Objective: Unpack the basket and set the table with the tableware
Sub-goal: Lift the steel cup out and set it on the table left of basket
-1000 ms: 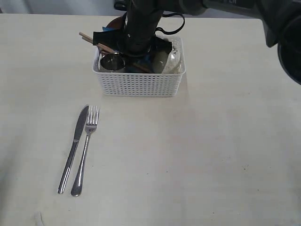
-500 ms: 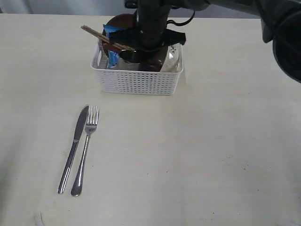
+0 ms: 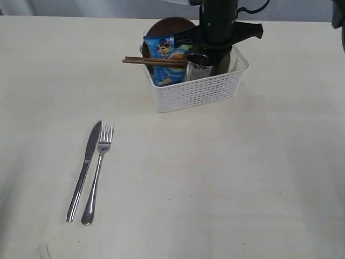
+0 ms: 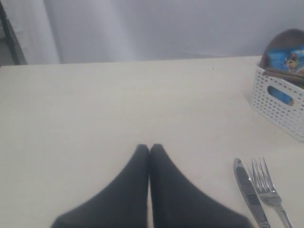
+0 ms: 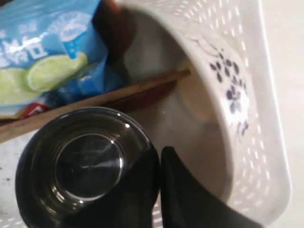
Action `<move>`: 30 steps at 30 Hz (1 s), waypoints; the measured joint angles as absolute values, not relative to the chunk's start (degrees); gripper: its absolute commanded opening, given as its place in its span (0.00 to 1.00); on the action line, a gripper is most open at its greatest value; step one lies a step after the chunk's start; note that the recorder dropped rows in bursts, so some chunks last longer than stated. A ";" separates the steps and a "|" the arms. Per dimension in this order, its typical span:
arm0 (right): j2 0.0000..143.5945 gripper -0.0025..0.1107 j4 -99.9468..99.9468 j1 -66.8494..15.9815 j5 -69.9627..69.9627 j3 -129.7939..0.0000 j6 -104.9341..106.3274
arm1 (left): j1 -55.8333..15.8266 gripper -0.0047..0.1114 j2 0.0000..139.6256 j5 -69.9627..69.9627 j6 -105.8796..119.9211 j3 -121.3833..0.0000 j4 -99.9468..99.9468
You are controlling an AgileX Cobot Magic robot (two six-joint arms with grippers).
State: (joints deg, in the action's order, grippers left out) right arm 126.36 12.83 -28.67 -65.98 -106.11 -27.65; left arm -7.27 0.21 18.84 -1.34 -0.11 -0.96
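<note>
Found the table (image 3: 259,178) barely set: only two pieces laid out, so judged the task early, with most tableware left to unpack.

Noted the basket (image 3: 197,91) at the far side, right of centre, standing skewed, long axis slanting from near-left to far-right. Saw it well loaded: plate (image 3: 168,25) on edge at the far-left end, bowl (image 5: 223,80) tipped against the right wall, blue bag (image 3: 163,54) upright in front of the plate. Could not make out a spoon with certainty.

Saw the chopsticks (image 3: 153,61) lying across the basket's left rim, long axis left to right, free ends jutting left past the rim.

Found knife (image 3: 83,171) and fork (image 3: 97,172) side by side at near left, well apart from the basket, knife on the left. Read both long axes as near to far with a slight lean, handles near, blade tip and tines far.

Saw the cup (image 3: 198,66) upright, mouth up, just inside the basket's near wall. Could not tell whether lifted off the basket floor.

Saw the right fingers (image 5: 190,199) nearly together, seemingly pinching the cup's rim. Saw the left fingers (image 4: 175,194) pressed together on nothing, well above bare table left of the knife.
</note>
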 measured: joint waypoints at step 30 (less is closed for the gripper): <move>113.50 0.02 6.11 -20.53 -69.77 -105.26 -17.36 | -7.27 0.04 0.21 18.84 -1.34 -0.11 -0.96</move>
State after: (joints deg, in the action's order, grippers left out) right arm 113.50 6.11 -20.53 -69.77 -105.26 -17.36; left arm -7.27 0.21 18.84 -1.34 -0.11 -0.96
